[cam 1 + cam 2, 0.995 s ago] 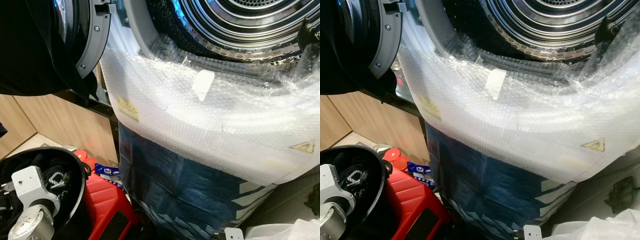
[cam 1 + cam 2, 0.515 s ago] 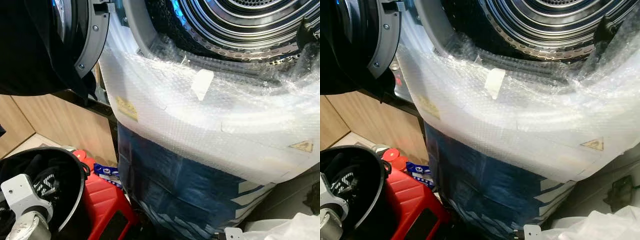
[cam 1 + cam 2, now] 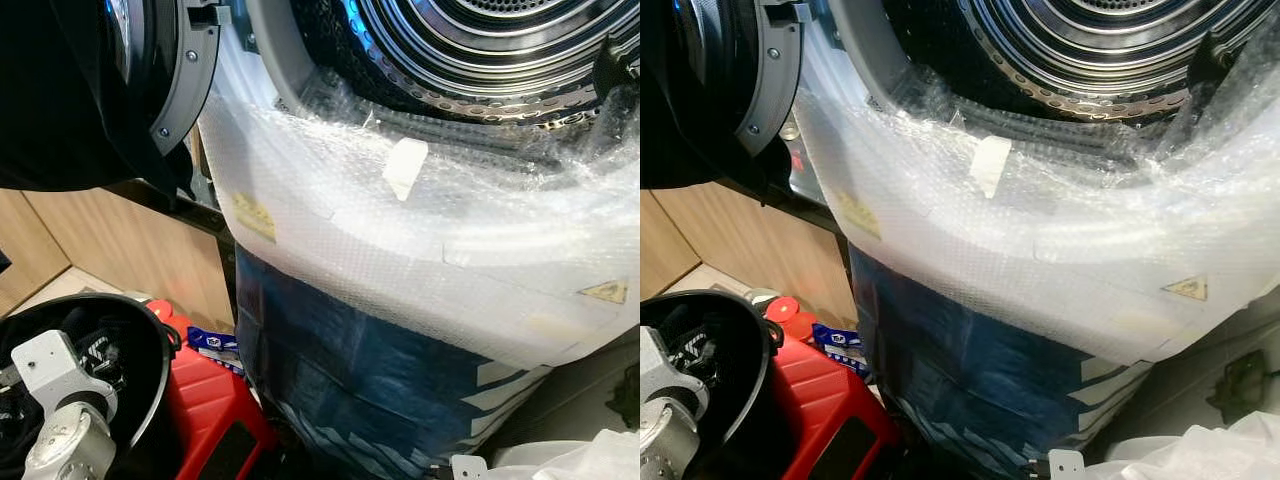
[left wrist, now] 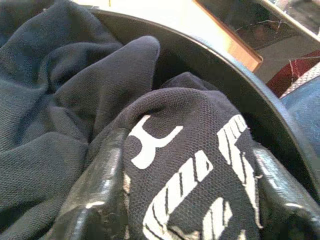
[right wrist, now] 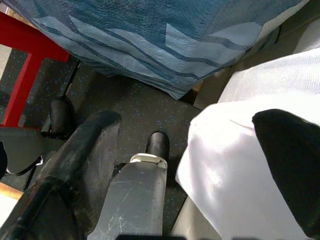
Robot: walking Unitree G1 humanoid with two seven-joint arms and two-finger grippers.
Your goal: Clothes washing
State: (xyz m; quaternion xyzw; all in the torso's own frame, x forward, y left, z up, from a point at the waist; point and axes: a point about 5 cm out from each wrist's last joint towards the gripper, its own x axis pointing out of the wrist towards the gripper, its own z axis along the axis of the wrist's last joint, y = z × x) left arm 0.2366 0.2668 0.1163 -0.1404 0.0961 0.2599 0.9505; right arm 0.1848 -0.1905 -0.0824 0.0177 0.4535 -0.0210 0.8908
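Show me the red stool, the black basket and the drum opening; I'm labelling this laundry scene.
red stool [image 3: 215, 400]: left eye view, its top.
black basket [image 3: 152, 322]: left eye view, its rim.
drum opening [image 3: 480, 55]: left eye view, ribbed metal ring.
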